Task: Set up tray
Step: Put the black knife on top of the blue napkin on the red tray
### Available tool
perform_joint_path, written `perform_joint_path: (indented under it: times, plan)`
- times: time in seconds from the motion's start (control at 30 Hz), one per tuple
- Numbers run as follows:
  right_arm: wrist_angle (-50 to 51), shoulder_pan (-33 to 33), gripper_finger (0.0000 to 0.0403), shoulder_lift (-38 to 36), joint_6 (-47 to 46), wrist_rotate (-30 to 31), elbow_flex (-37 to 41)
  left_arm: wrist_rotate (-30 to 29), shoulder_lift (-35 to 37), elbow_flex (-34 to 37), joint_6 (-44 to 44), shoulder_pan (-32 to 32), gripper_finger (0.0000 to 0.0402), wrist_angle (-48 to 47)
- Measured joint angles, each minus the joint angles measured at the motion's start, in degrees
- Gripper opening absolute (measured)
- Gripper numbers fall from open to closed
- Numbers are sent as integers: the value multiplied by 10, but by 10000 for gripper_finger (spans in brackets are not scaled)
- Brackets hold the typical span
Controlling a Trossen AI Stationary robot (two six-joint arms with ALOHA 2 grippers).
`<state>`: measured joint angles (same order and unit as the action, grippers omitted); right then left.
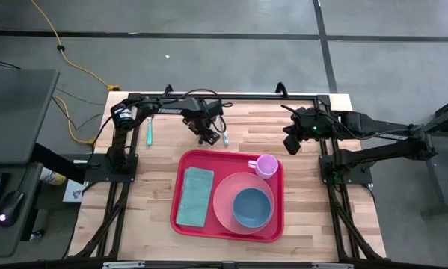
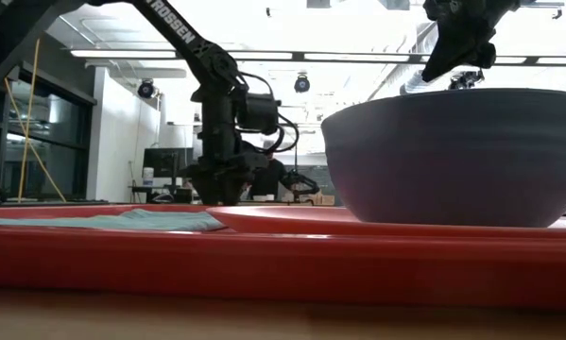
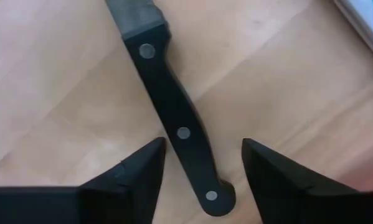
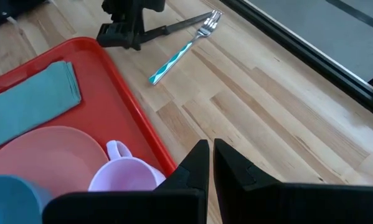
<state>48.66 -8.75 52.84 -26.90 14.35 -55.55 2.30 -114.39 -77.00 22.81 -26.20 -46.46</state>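
Note:
The red tray [image 1: 185,161] lies at the table's middle and carries a folded teal napkin [image 1: 195,196], a pink plate [image 1: 225,198] with a blue bowl [image 1: 251,207] on it, and a pink cup [image 1: 265,166]. A black-handled knife [image 3: 174,106] lies flat on the wood beyond the tray's far edge. My left gripper [image 3: 203,146] is low over it, open, with one finger on each side of the handle's end and no plain touch. A teal-handled fork [image 4: 180,53] lies beside it. My right gripper [image 4: 211,155] is shut and holds nothing, off the tray's far right corner.
A second teal-handled utensil [image 1: 149,133] lies near the far left corner of the table. Bare wood shows right of the tray and between the tray and the far edge. The arms' black frames run along the left, right and far edges.

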Motion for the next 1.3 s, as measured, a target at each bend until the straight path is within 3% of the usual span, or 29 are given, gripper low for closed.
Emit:
perform_joint_path:
  times: [0.37, 0.83, 1.3]
  plan:
    - [0, 0, 0, 0, 4, -6, 0, -25, -1, 1, -37, 0, 57, -14]
    - [3, 0, 0, 0, 2, -9, 0, -32, 31, 7, -64, -9, 57, -34]
    - [4, 0, 0, 0, 4, -10, 0, 8, 224, 4, -99, -36, 57, -170]
